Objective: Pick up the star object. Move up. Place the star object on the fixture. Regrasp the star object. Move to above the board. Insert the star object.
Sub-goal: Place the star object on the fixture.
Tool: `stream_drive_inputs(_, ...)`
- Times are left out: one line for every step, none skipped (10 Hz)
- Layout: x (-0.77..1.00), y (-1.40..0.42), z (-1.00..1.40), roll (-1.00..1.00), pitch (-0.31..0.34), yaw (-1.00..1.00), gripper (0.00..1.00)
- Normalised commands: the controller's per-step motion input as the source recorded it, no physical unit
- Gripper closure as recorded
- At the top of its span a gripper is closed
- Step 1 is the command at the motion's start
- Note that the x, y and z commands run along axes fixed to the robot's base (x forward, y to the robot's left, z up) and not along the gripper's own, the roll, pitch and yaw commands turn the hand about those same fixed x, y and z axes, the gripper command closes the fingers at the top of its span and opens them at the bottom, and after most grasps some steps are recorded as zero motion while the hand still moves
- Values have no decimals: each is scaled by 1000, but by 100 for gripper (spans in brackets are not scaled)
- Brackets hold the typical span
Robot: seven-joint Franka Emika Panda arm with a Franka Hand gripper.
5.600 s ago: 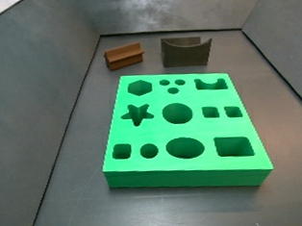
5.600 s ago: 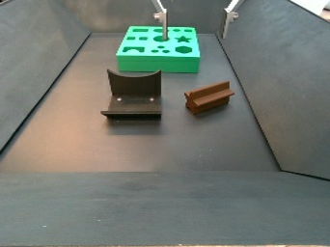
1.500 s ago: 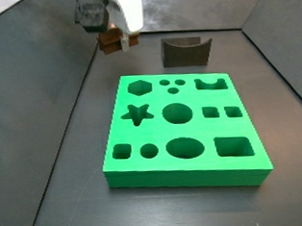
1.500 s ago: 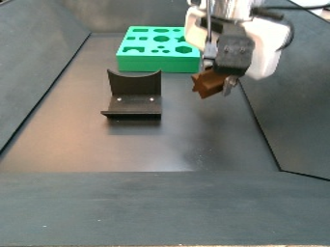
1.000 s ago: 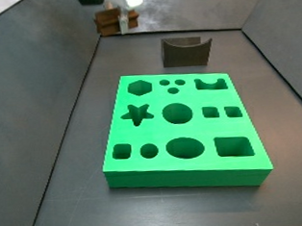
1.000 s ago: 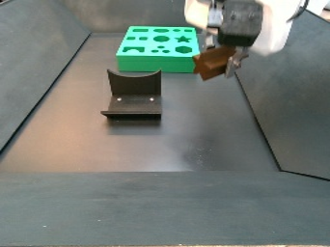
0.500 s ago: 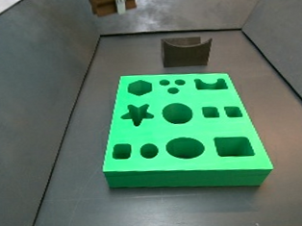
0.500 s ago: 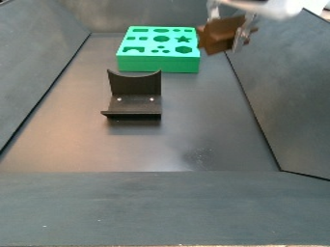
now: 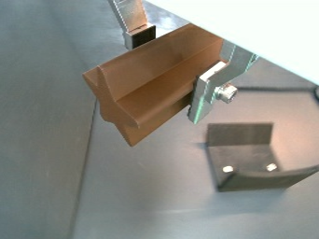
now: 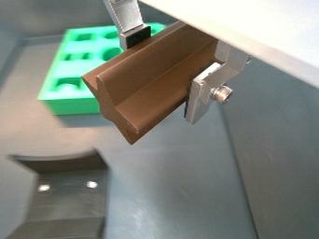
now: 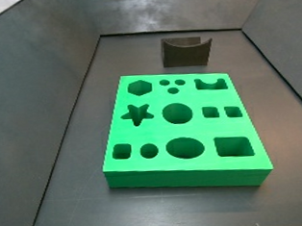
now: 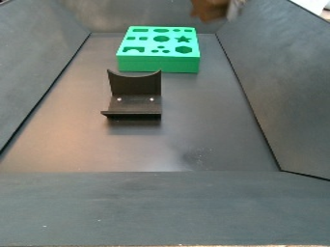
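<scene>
In both wrist views my gripper (image 9: 174, 63) (image 10: 169, 63) is shut on the star object (image 9: 140, 95) (image 10: 140, 91), a ridged brown prism clamped across its width between the silver fingers (image 9: 207, 93) (image 10: 203, 95). It hangs high above the floor. The fixture (image 9: 256, 156) (image 10: 60, 191) stands far below and off to one side of it. The green board (image 10: 73, 63) lies beyond. In the side views the board (image 11: 181, 128) (image 12: 160, 48) and the fixture (image 11: 185, 51) (image 12: 133, 94) show fully. Only a brown blur of the held star object (image 12: 213, 8) remains at the upper edge.
Dark grey walls enclose the floor on both sides and at the back. In a side view the fixture stands behind the board near the back wall, with a little floor (image 12: 180, 145) between them.
The gripper has kept rising with the star object in it, from low over the floor to almost out of the top of both side views. Board and fixture have not moved.
</scene>
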Motion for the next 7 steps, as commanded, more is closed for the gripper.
stream_drive_inputs(1000,-373,499,-157,51,1000,100)
stream_drive_inputs(1000,-314,388,-179,64,1000,100)
stream_drive_inputs(1000,-270,325,-193,79,1000,100)
stream_drive_inputs(1000,-205,255,-211,103,1000,100)
stream_drive_inputs(930,-138,166,-236,126,1000,100)
stream_drive_inputs(808,-66,81,-270,173,1000,100)
stream_drive_inputs(723,-34,44,-304,214,1000,100)
